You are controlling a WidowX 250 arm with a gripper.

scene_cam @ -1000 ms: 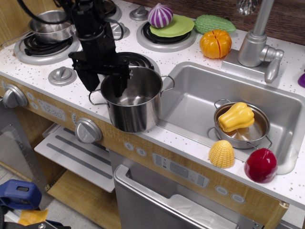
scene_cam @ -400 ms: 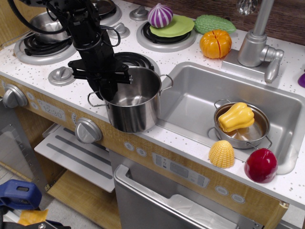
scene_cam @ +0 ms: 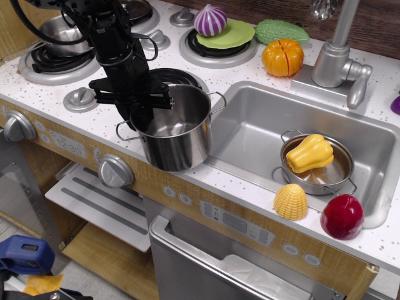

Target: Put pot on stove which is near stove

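Note:
The tall steel pot (scene_cam: pixel 178 134) with wire loop handles stands at the counter's front edge, between the sink and the near burner. The stove burner (scene_cam: pixel 170 77), silver-grey with a black coil, lies just behind the pot, partly hidden by it and by my arm. My black gripper (scene_cam: pixel 142 114) reaches down over the pot's left rim, one finger inside and one outside, shut on the rim. The pot looks slightly tilted.
A steel saucepan (scene_cam: pixel 62 34) sits on the far-left burner. A purple onion (scene_cam: pixel 210 20) on a green plate, an orange pumpkin (scene_cam: pixel 282 57) and a faucet (scene_cam: pixel 334 56) stand at the back. The sink (scene_cam: pixel 262 125) holds a pan with a yellow pepper (scene_cam: pixel 309 152). Corn (scene_cam: pixel 290 201) and a red fruit (scene_cam: pixel 342 215) lie at the front right.
My gripper has moved onto the pot's left rim and closed on it. The pot has shifted slightly up since then.

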